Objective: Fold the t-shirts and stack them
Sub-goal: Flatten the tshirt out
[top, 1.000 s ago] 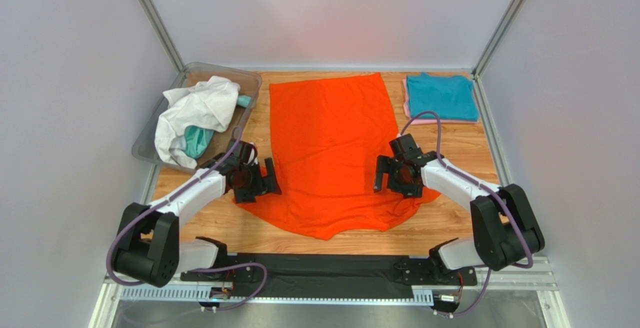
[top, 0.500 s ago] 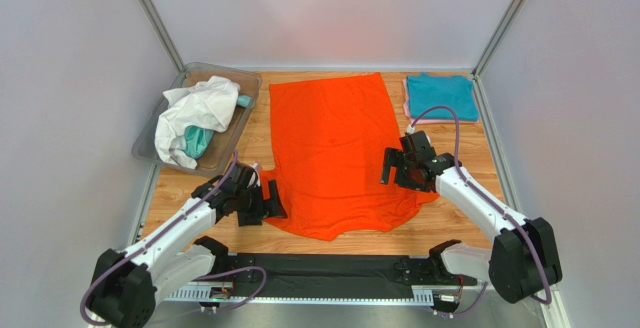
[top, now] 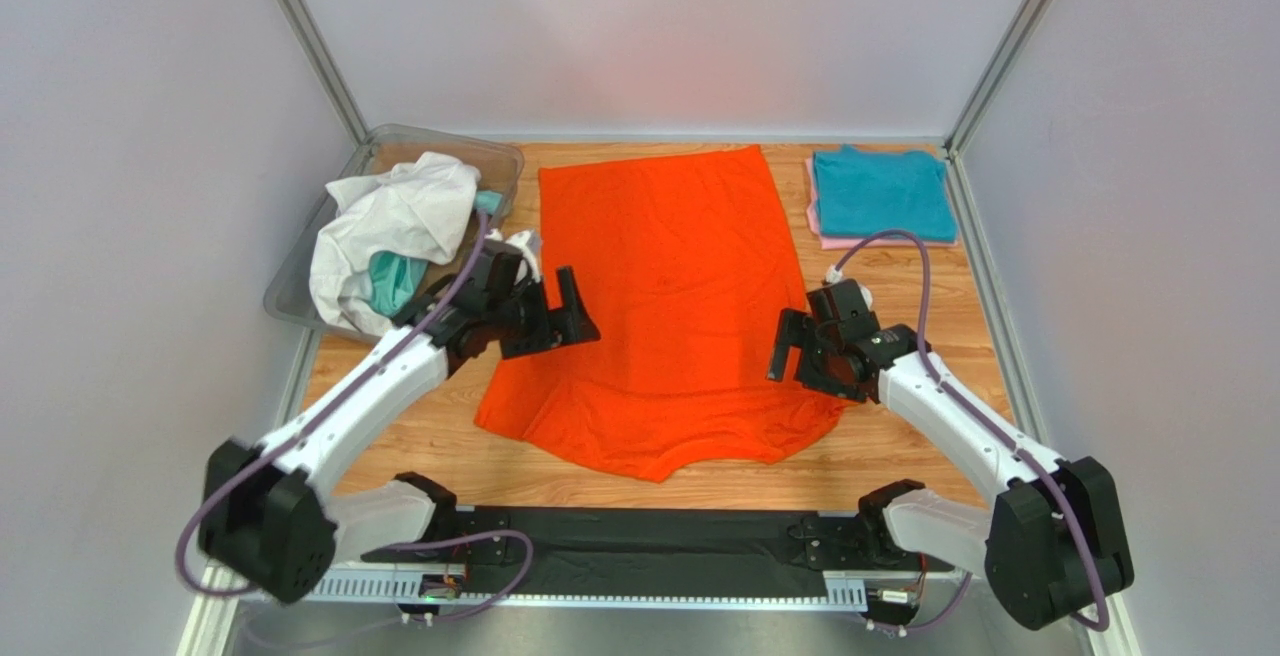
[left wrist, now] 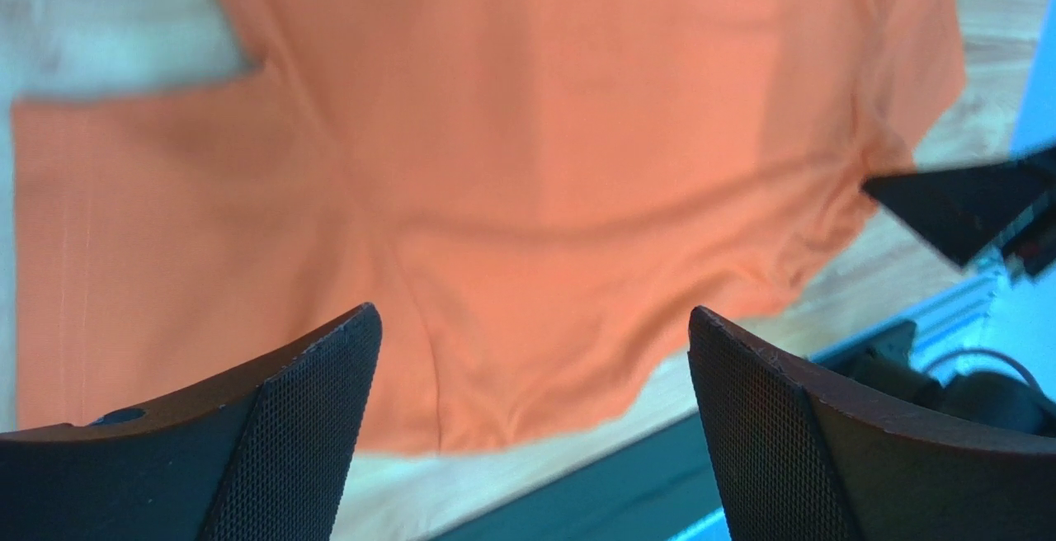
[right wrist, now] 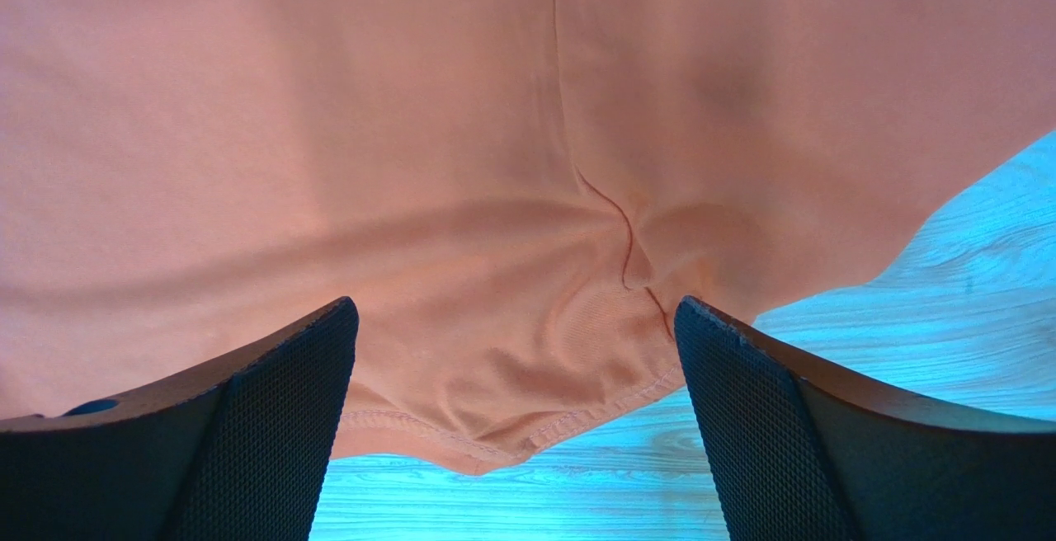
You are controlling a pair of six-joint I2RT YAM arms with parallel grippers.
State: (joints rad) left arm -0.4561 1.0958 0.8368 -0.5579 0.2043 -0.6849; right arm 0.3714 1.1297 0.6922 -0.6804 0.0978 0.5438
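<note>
Orange t-shirt point(top: 661, 296) lies flat, side edges under left jaws and right jaws, both spread empty.

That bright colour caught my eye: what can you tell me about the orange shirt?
The orange t-shirt is soft, thin cloth, spread unfolded and nearly flat on the wooden table, hem at the far side, sleeves and neck toward the near edge, slightly wrinkled by one sleeve. The left gripper and right gripper hang open over its side edges, gripping nothing.
</note>
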